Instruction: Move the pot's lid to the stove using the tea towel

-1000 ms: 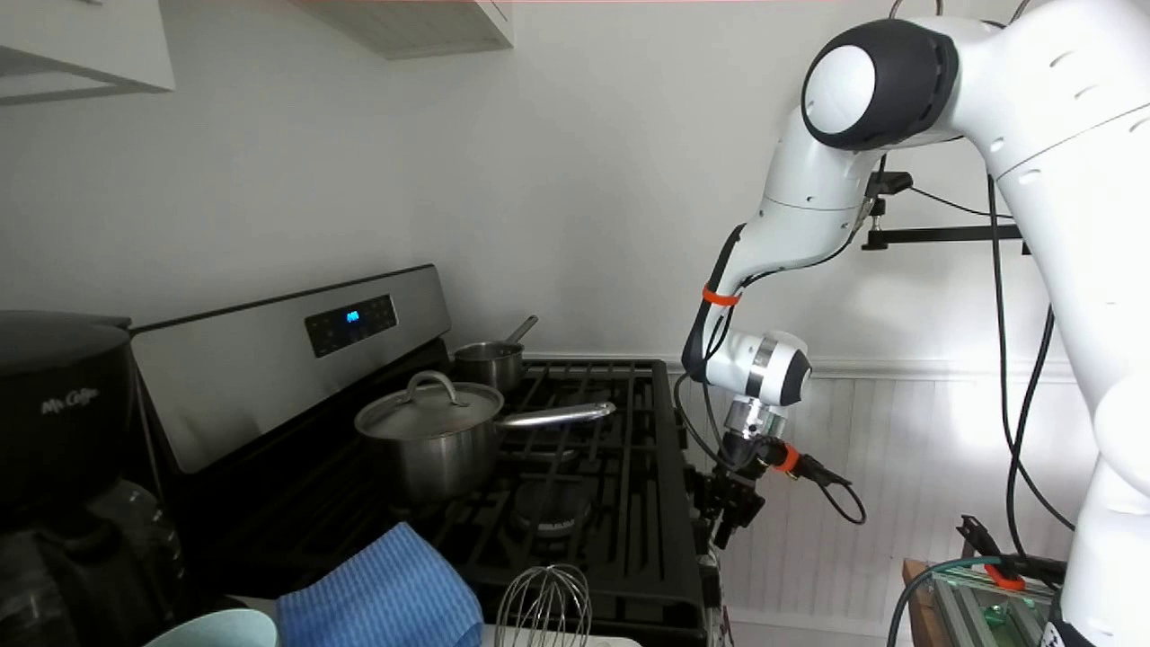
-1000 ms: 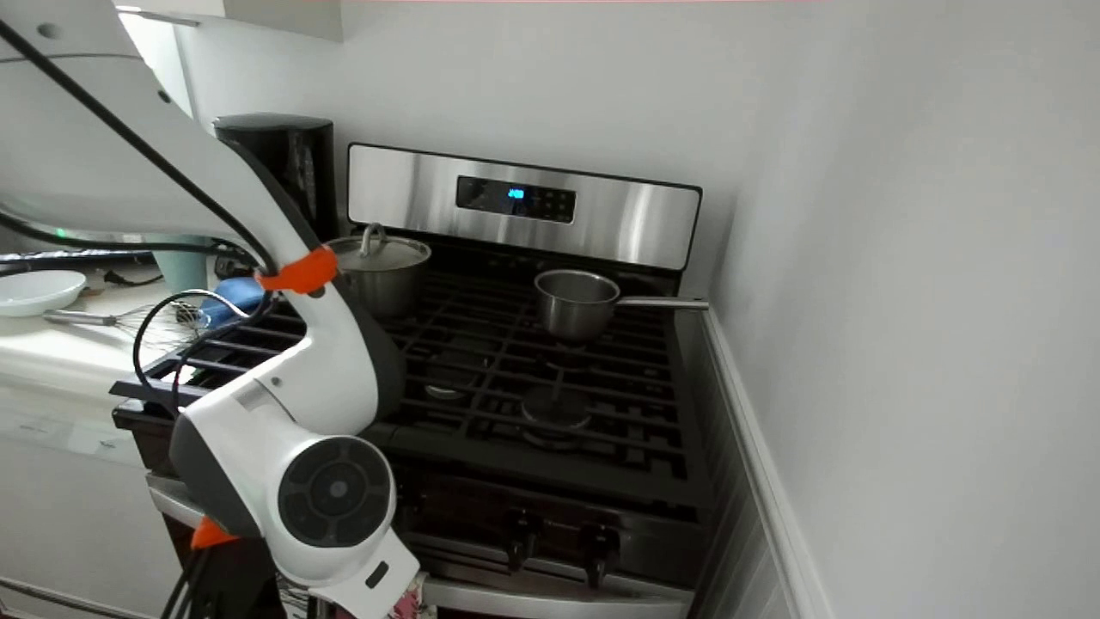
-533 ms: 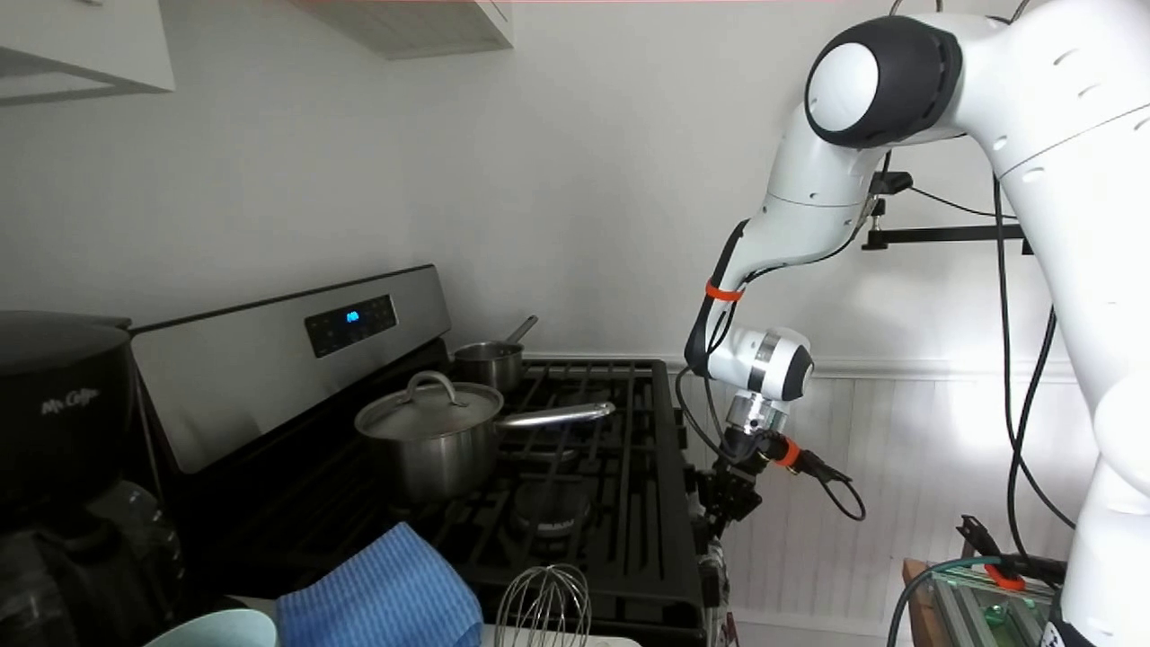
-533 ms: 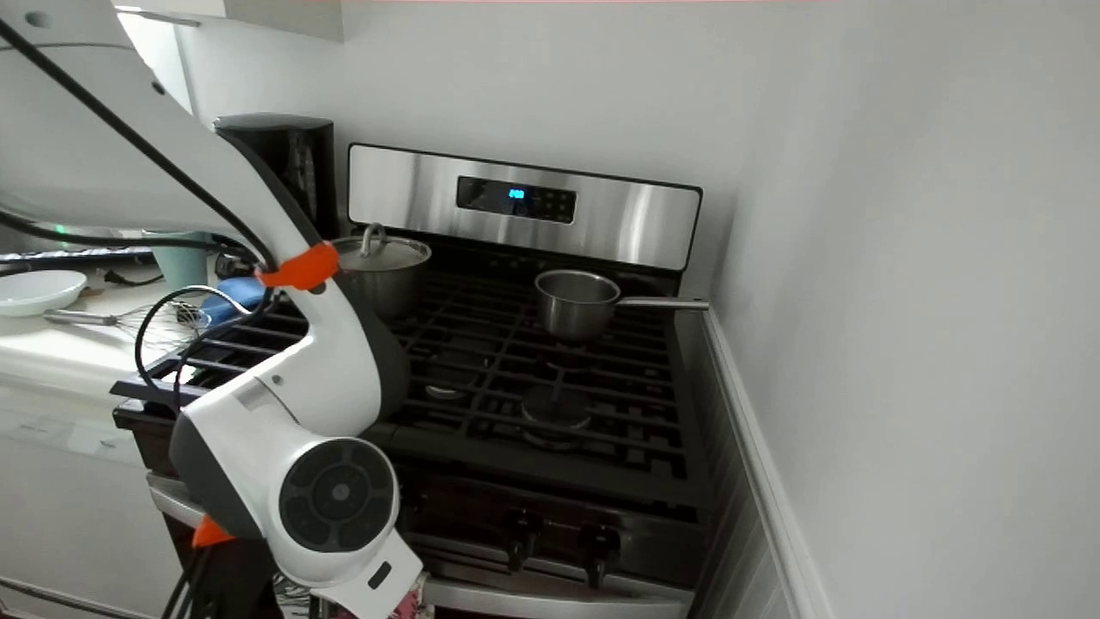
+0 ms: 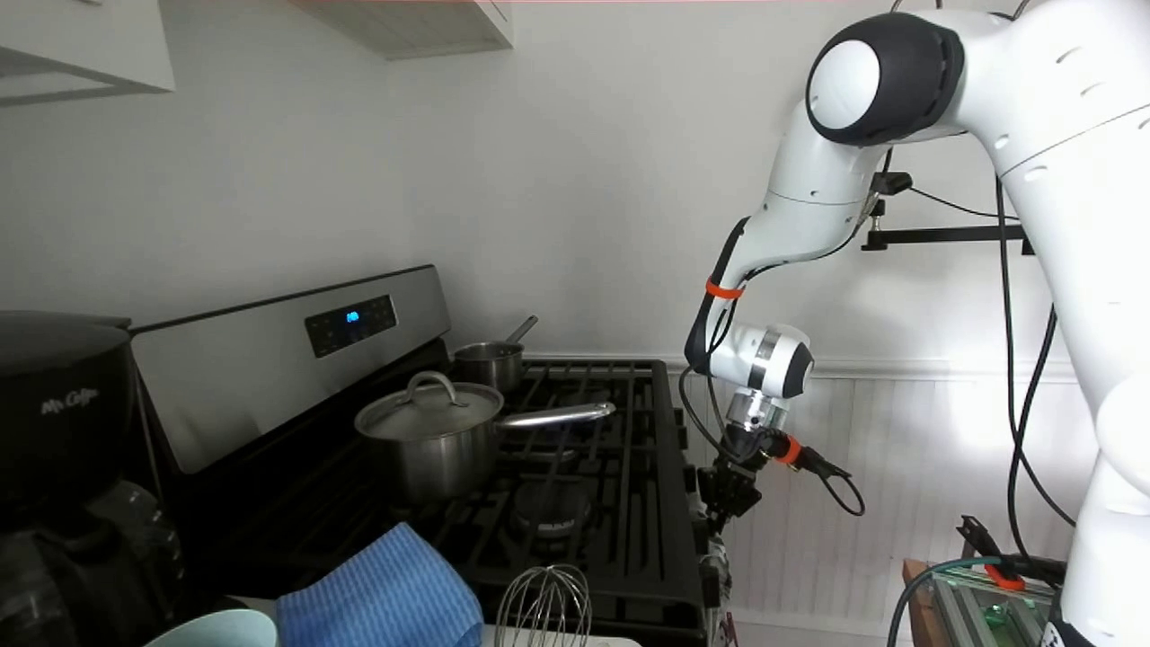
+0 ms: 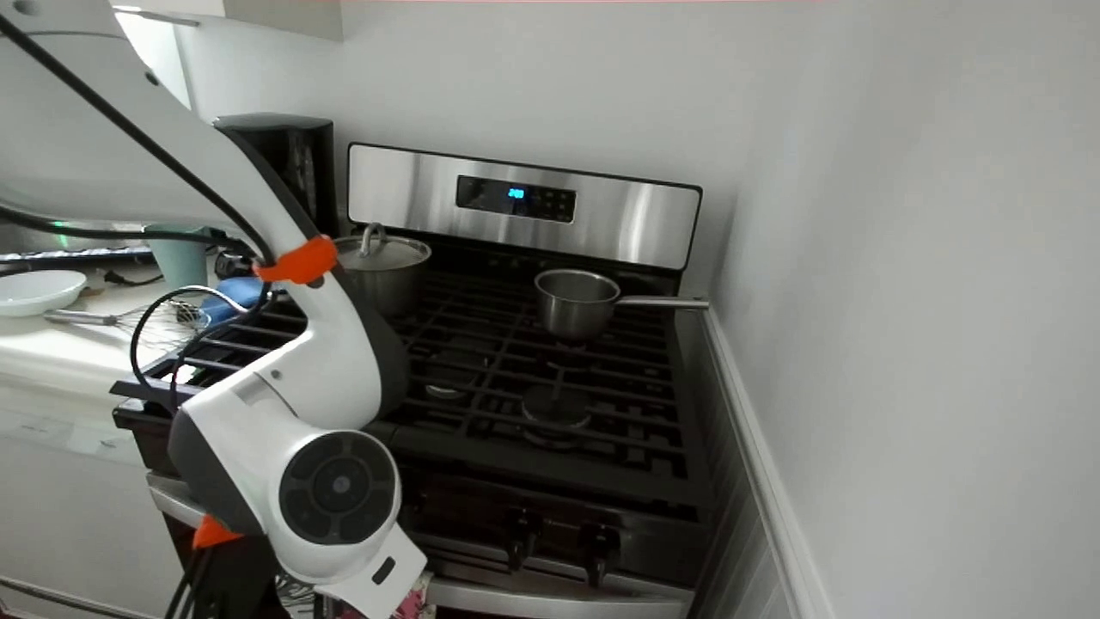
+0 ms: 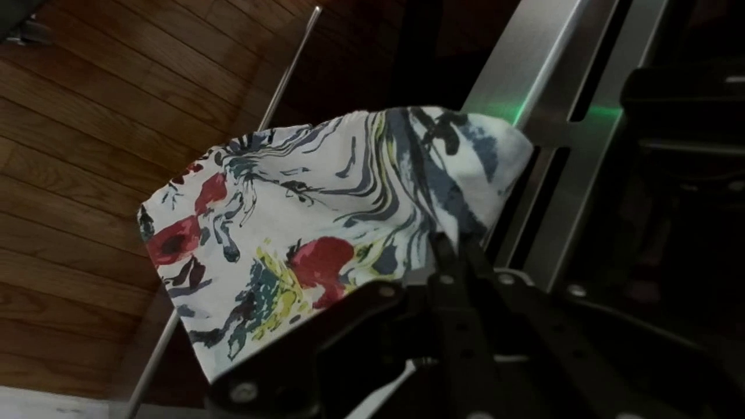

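My gripper (image 7: pixel 458 241) looks clamped on the tea towel (image 7: pixel 326 206) at the front of the stove (image 6: pixel 550 481), a limp, light cloth, I'd guess, best pinched by a fold. The lid (image 5: pixel 404 415) sits on the pot (image 5: pixel 442 465) at the stove's rear, probably stiff and slippery; I'd take its looped handle (image 5: pixel 432 376).

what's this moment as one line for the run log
gripper: closed on printed tea towel | pot lid: on long-handled saucepan, atop gas stove | lid transfer: not yet done
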Robot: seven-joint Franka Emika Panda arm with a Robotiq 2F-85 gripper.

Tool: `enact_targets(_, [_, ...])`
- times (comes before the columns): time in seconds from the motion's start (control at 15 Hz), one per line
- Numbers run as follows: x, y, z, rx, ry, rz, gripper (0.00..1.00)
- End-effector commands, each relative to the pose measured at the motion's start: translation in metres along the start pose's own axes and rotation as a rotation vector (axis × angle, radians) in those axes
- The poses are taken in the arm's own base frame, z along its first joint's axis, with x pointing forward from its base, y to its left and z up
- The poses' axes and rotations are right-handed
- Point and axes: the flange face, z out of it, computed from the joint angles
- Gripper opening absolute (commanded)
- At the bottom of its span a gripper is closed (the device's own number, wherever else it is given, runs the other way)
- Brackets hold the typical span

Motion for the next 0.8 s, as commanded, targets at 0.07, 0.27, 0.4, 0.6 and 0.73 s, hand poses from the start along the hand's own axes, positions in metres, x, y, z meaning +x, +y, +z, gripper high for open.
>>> enact_targets(0.07, [-0.017,-0.026,-0.034,-0.074,0.021,-0.088,0.01])
enact_targets(0.27, [-0.025,-0.041,-0.055,-0.150,0.025,-0.144,0.01])
enact_targets(0.4, [-0.029,-0.049,-0.070,-0.195,0.036,-0.173,0.01])
enact_targets(0.6, [-0.035,-0.064,-0.099,-0.248,0.057,-0.229,0.01])
enact_targets(0.73, [-0.040,-0.075,-0.116,-0.280,0.052,-0.268,0.01])
